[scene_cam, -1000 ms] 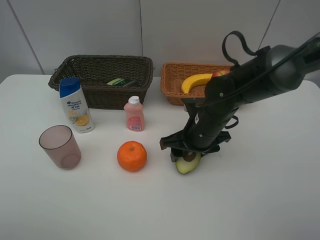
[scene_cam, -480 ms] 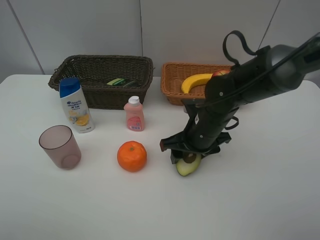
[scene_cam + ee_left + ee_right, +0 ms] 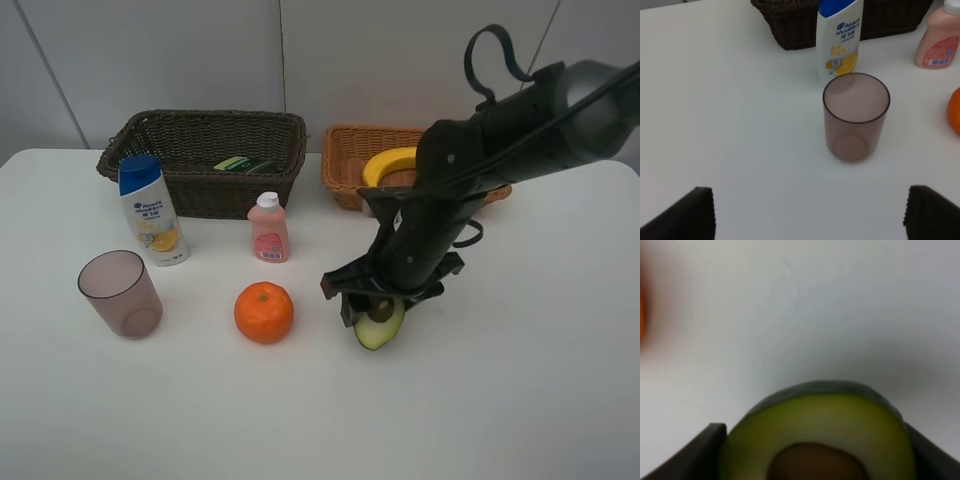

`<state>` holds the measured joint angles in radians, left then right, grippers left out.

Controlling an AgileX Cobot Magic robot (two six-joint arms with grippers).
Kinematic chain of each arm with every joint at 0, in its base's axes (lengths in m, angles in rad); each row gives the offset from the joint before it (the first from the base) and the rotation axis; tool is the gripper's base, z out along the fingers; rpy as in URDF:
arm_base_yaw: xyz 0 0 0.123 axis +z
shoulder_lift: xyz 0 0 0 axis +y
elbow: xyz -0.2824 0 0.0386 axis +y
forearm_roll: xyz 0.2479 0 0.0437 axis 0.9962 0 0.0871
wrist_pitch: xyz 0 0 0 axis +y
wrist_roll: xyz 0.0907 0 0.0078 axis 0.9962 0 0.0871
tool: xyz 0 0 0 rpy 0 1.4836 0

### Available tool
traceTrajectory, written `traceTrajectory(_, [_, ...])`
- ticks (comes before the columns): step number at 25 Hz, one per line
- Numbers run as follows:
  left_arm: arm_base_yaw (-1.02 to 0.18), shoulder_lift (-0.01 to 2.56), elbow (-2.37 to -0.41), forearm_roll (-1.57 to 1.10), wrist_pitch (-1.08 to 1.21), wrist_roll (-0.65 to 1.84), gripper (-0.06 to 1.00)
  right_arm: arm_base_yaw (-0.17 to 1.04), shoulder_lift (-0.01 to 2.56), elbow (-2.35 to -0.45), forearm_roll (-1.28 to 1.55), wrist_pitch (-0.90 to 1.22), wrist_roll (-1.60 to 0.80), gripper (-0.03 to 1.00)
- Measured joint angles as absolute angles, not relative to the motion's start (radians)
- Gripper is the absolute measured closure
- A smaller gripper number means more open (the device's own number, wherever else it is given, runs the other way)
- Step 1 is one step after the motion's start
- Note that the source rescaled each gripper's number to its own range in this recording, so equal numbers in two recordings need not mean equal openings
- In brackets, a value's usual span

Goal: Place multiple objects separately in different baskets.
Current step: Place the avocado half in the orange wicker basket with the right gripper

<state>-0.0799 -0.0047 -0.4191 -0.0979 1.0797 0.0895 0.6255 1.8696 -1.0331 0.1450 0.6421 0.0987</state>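
Short of the cup [image 3: 121,293] at lower left, the left hand [image 3: 810,215] hangs spread wide, holding nothing. Right of centre, the right hand [image 3: 385,296] grips the avocado half [image 3: 377,326] and has just begun raising it from the desk [image 3: 500,400], probably for the tan basket [image 3: 345,165].

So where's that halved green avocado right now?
In the high view the halved green avocado is right of centre, held between the fingers of the right gripper, just right of the round orange and in front of the light tan wicker basket.
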Motion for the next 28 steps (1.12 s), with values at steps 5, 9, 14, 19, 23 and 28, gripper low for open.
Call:
traceTrajectory(5, [-0.08,-0.005,-0.419,-0.098,1.08,0.09,-0.05,0.602,1.863,-1.148,0.102,0.778,0.075,0.46])
traceTrajectory(9, [-0.08,-0.005,-0.419,-0.098,1.08,0.09,-0.05,0.578,1.863,-1.244,0.076,0.858,0.043,0.46])
traceTrajectory(14, [-0.08,-0.005,-0.419,-0.098,1.08,0.09,-0.05,0.529,1.863,-1.36,0.05,0.918,-0.005,0.46])
traceTrajectory(19, [-0.08,-0.005,-0.419,-0.098,1.08,0.09,-0.05,0.459,1.863,-1.434,0.017,0.926,-0.088,0.46])
traceTrajectory(23, [-0.08,-0.005,-0.419,-0.098,1.08,0.09,-0.05,0.405,1.863,-1.461,0.014,0.888,-0.184,0.46])
traceTrajectory(28, [-0.08,-0.005,-0.419,-0.098,1.08,0.09,-0.05,0.337,1.868,-1.463,0.015,0.73,-0.294,0.46])
